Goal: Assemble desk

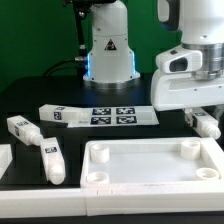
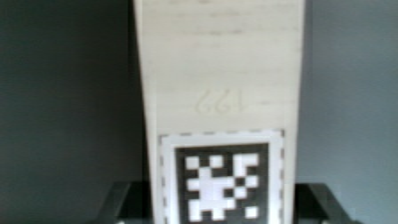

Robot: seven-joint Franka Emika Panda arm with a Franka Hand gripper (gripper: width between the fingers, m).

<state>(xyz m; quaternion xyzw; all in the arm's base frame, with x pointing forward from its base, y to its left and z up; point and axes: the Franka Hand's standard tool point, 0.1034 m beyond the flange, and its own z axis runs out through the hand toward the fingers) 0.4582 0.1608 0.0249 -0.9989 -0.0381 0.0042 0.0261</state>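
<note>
The desk's large white panel (image 1: 150, 185) lies flat at the front, rim up, with round sockets in its corners. Just behind its far right corner my gripper (image 1: 203, 116) has come down on a white square leg (image 1: 208, 127) that carries a tag. In the wrist view that leg (image 2: 217, 90) runs straight away from the camera, its black-and-white tag close to the lens. The gripper (image 2: 217, 208) straddles it, and one dark finger (image 2: 135, 203) on each side lies against a long face of the leg. Three more tagged legs (image 1: 22, 128) (image 1: 51, 160) lie loose at the exterior view's left.
The marker board (image 1: 100, 115) lies flat behind the panel, in front of the robot's base (image 1: 108, 55). Another white part shows at the left edge (image 1: 4, 160). The tabletop is black.
</note>
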